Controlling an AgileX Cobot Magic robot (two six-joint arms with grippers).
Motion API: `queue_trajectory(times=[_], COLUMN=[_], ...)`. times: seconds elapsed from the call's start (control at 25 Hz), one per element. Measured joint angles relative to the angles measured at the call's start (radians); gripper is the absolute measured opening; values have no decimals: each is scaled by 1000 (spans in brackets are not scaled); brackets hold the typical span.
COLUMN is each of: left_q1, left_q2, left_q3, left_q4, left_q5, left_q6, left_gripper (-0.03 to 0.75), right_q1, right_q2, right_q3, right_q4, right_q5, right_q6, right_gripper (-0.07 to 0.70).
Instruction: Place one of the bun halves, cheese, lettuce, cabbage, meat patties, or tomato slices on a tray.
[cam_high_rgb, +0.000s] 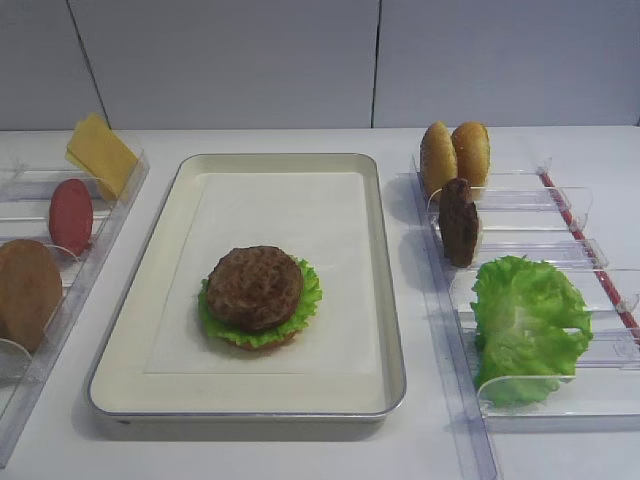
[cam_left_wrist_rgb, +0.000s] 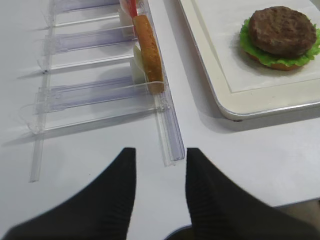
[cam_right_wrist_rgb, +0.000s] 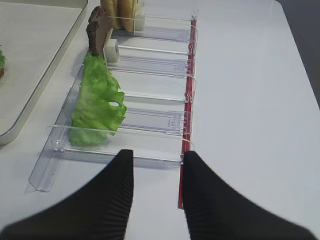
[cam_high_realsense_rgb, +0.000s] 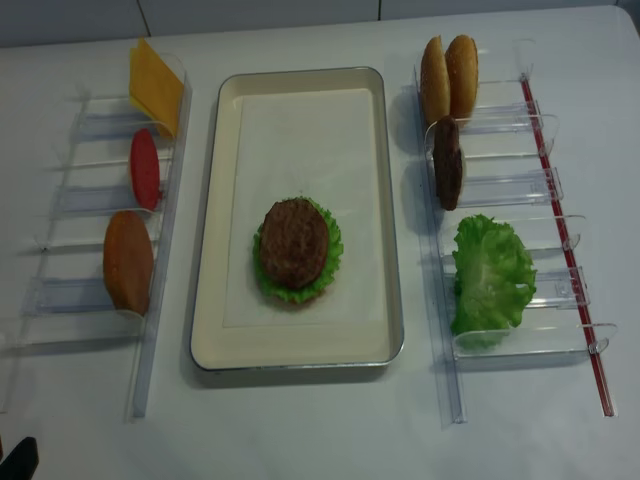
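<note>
Clear plastic is the main hazard: the right-hand holder (cam_right_wrist_rgb: 150, 95) has thin upright dividers, and a pincer coming down among them could, I judge, catch a wall and drag the whole rack, or crush the lettuce (cam_right_wrist_rgb: 95, 102) leaning in its lower slot. The right gripper (cam_right_wrist_rgb: 156, 197) hovers empty at the bottom of its wrist view, just short of that holder, jaws partly apart with bare table between them; the left gripper (cam_left_wrist_rgb: 159, 192) likewise hangs empty at the bottom of its view, jaws parted, near the end of the left-hand holder (cam_left_wrist_rgb: 100, 92). At the centre of the overhead view the tray (cam_high_rgb: 130, 330) holds a started stack on its white liner: a bun base barely showing, a frilly green leaf and a meat patty (cam_high_rgb: 254, 287) on top. A careless drop could, I think, knock that stack askew. On the right, from top to bottom, stand two bun halves (cam_high_rgb: 454, 155), a second patty (cam_high_rgb: 459, 222) on edge, and the lettuce. On the left, the cheese (cam_high_rgb: 101, 153) leans at upper left, a tomato slice (cam_high_rgb: 71, 215) below it, then a smooth light-brown disc (cam_high_rgb: 26, 292).
</note>
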Motion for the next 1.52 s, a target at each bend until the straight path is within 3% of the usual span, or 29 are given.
queue_trajectory(times=[1.08, 1.52], left_q1=[0, 0], left_q2=[0, 0], left_q3=[0, 0], left_q4=[0, 0], left_q5=[0, 0], left_q6=[0, 0], left_gripper=[232, 232], right_q1=[0, 0], right_q2=[0, 0], right_q3=[0, 0], right_q4=[0, 0], right_q5=[2, 2], right_q6=[2, 2], right_gripper=[60, 47])
